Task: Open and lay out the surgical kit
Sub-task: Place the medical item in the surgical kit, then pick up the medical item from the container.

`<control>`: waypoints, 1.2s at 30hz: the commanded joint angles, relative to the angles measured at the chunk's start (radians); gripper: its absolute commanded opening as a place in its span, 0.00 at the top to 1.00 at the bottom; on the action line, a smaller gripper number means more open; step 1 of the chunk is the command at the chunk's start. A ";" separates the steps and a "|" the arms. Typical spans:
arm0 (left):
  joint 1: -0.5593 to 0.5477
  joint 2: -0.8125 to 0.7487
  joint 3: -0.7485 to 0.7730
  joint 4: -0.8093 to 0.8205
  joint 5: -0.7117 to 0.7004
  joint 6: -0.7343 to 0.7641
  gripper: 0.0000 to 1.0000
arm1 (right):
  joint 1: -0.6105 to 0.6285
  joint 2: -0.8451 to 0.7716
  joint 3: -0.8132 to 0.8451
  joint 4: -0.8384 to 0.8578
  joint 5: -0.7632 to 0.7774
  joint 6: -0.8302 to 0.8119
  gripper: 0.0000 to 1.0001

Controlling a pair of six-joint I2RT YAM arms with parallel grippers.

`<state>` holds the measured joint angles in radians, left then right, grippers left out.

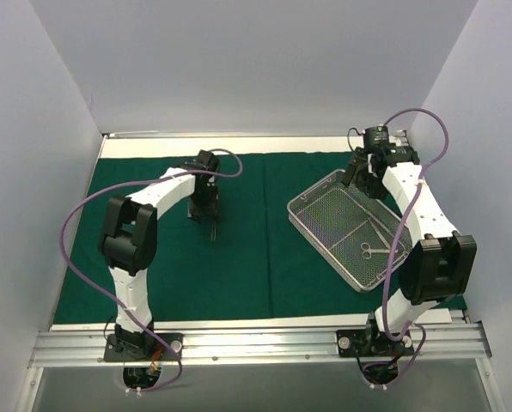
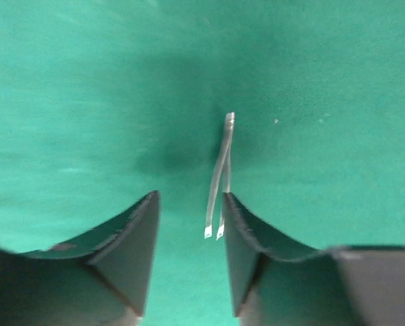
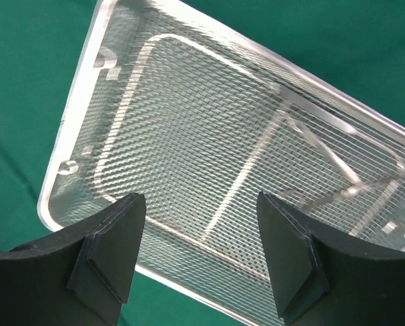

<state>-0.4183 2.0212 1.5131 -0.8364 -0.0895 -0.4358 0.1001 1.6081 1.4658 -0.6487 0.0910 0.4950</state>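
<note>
Laying out: tweezers (image 2: 219,176) lie left of tray (image 1: 333,210), your left gripper (image 2: 189,200) spread; right gripper (image 3: 201,204) spread over tray, grab scissors (image 1: 372,250) next.

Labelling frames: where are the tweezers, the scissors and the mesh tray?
tweezers (image 2: 225,153): left wrist view, upper shaft.
scissors (image 1: 374,250): top external view, near the pivot.
wire-mesh tray (image 1: 313,188): top external view, upper-left rim.

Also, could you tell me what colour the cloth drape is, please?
The drape is plain dark green, seen best in the top external view.
</note>
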 commanded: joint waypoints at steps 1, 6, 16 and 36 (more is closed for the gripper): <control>0.038 -0.180 0.093 -0.069 -0.015 0.066 0.46 | -0.066 -0.042 -0.011 -0.121 0.053 0.020 0.34; 0.038 -0.279 0.049 0.002 0.089 0.150 0.43 | -0.148 -0.082 -0.155 -0.127 -0.033 0.103 0.44; 0.055 -0.282 0.007 0.062 0.230 0.138 0.44 | -0.227 0.085 -0.105 -0.128 0.012 -0.303 0.48; 0.202 -0.348 -0.113 0.129 0.320 0.124 0.44 | -0.232 0.185 -0.268 0.064 -0.152 -0.840 0.52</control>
<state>-0.2279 1.7332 1.3975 -0.7471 0.2066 -0.3115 -0.1303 1.8122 1.2205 -0.6064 -0.0395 -0.2764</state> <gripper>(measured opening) 0.561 0.480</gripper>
